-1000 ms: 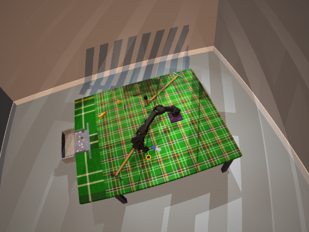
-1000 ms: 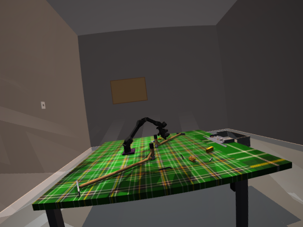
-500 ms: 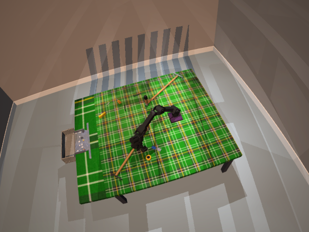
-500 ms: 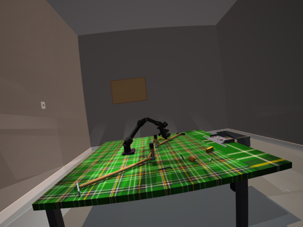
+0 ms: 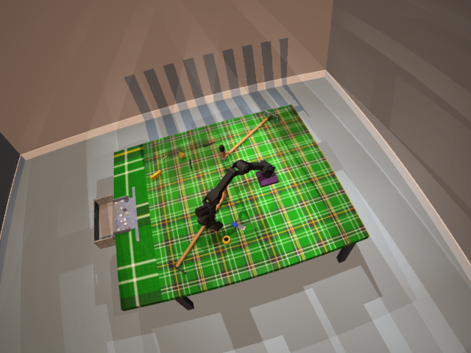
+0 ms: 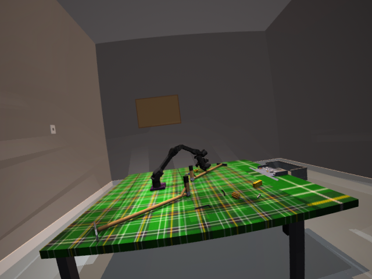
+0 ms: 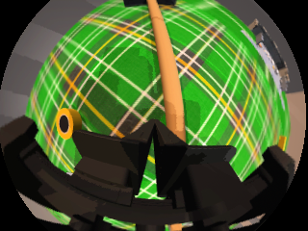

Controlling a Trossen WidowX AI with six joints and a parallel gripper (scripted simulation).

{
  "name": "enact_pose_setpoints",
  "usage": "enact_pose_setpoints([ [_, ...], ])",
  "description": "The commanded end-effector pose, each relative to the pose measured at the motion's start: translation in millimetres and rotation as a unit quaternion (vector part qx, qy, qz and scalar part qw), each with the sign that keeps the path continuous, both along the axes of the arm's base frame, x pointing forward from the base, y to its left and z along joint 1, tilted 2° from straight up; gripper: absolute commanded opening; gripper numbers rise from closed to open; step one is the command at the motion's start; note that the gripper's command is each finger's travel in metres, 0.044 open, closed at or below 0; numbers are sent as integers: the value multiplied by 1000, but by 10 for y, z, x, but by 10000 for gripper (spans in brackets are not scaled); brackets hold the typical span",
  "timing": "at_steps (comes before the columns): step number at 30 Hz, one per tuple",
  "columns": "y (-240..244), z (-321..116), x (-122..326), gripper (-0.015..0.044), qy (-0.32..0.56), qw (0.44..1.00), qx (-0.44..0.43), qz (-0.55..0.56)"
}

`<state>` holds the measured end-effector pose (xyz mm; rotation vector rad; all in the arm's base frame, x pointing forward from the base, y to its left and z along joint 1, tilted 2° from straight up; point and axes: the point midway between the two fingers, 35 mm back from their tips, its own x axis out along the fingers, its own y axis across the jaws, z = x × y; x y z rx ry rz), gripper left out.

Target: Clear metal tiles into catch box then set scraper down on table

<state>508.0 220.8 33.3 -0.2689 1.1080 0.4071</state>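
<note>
A long tool with a wooden handle [image 5: 190, 247] [image 7: 168, 77] and a wide dark head [image 5: 176, 267] lies on the table. A second long tool [image 5: 249, 134] [image 6: 144, 210] with a metal head lies towards the far right corner in the top view. My gripper [image 5: 217, 226] [image 6: 206, 168] [image 7: 154, 122] is shut and empty, just beside the first handle; its exact height is unclear. The steel bench plate [image 5: 132, 216] carries several small tiles [image 5: 121, 215]. The catch box [image 5: 104, 243] [image 6: 297, 173] adjoins the plate, beyond the table edge.
An orange ring [image 5: 226, 240] [image 7: 76, 122] and a blue-handled tool [image 5: 234, 224] lie near the gripper. A yellow block [image 5: 155, 175] [image 6: 257, 183], an orange ribbed piece [image 5: 182, 154] [image 6: 235, 195] and a black-topped upright grip [image 5: 221, 150] [image 6: 186, 181] are farther back in the top view.
</note>
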Motion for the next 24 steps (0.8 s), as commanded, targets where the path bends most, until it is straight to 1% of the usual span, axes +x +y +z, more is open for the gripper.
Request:
enact_pose_setpoints([
  [1,-35,-33,31,0,3,1000,-1,3],
  [24,-212,-28,176,0,3,1000,-2,3],
])
